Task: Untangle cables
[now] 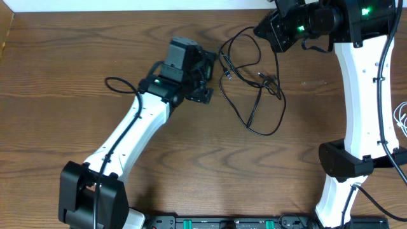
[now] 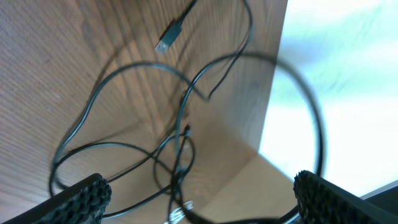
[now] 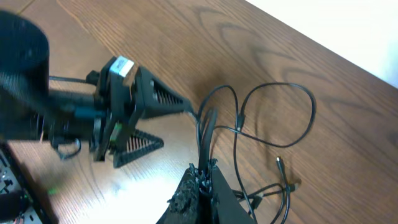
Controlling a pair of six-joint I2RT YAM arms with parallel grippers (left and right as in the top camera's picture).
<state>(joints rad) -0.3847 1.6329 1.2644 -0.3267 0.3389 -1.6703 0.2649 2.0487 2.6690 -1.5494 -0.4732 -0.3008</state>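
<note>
The thin black cord (image 1: 264, 77) lies in loose loops on the wooden table, right of centre. My left gripper (image 1: 213, 76) is open at the left side of the loops, and strands of the cord (image 2: 143, 64) lie just beyond its fingertips (image 2: 199, 211). A plug end (image 2: 166, 38) rests on the wood. My right gripper (image 1: 262, 30) is at the back right, shut on a strand of the black cord (image 3: 280, 84) and lifting it; its fingers (image 3: 205, 174) pinch the strand. A thin white cord (image 1: 401, 121) lies at the table's right edge, apart from the black one.
The table's back edge and a white wall run close behind the loops (image 2: 336, 74). The left arm (image 1: 127, 140) crosses the table diagonally from the front left. The right arm's white column (image 1: 362, 95) stands on the right. The left gripper (image 3: 177, 124) shows open in the right wrist view.
</note>
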